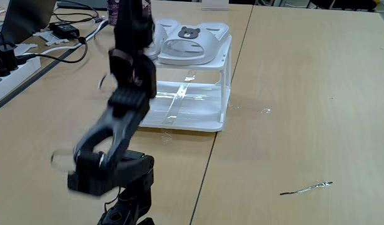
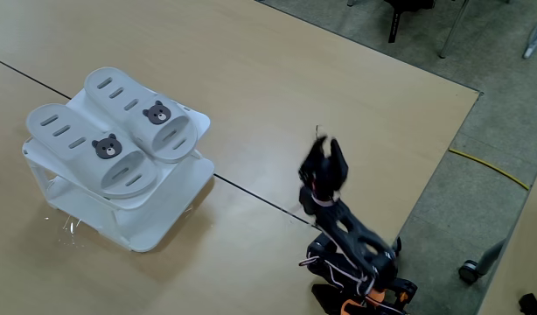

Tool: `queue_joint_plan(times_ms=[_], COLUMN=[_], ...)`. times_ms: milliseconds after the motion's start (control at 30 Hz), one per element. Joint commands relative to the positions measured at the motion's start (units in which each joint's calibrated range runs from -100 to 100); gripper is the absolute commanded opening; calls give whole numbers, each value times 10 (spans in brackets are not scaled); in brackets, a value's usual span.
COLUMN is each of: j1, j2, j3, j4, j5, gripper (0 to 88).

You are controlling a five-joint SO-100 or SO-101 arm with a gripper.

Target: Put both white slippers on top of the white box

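Slippers (image 2: 120,131) lie side by side on the flat top of the box (image 2: 155,229), both with their bear faces up and oval slots showing; in a fixed view from above they touch along their long sides. One bear face (image 2: 105,146) sits on the nearer slipper, the other (image 2: 156,112) on the farther. In a fixed view from bench level one slipper (image 1: 191,42) shows clearly on the box (image 1: 198,122), while the arm (image 1: 120,119) covers most of the second. The box stands on the wooden bench (image 1: 304,94), close to a seam between two bench tops, clear tape on its lower shelf catching glare.

The arm is folded up over its base, well apart from the box in the view from above. The jaws (image 2: 324,157) point upward and look slightly parted with nothing between them, though blur makes this hard to judge. The arm is smeared by motion blur in the bench-level view.

A power strip (image 1: 7,69) and black cables (image 1: 60,47) lie at the bench's left edge in that view, and a thin wire-like scrap (image 1: 306,188) lies to the right. A yellow cable (image 2: 489,166) runs across the grey floor.
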Motion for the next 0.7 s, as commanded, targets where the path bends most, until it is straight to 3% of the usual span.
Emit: queue_joint_plan(times_ms=[0,167,467,667], j1=[-5,-5,-5,1], j2=[-164,-291,-284,-284], j3=[143,246,301,301], j4=[2,0,-200,-200], j5=[4,4,4,4], gripper=[8,8,8,8])
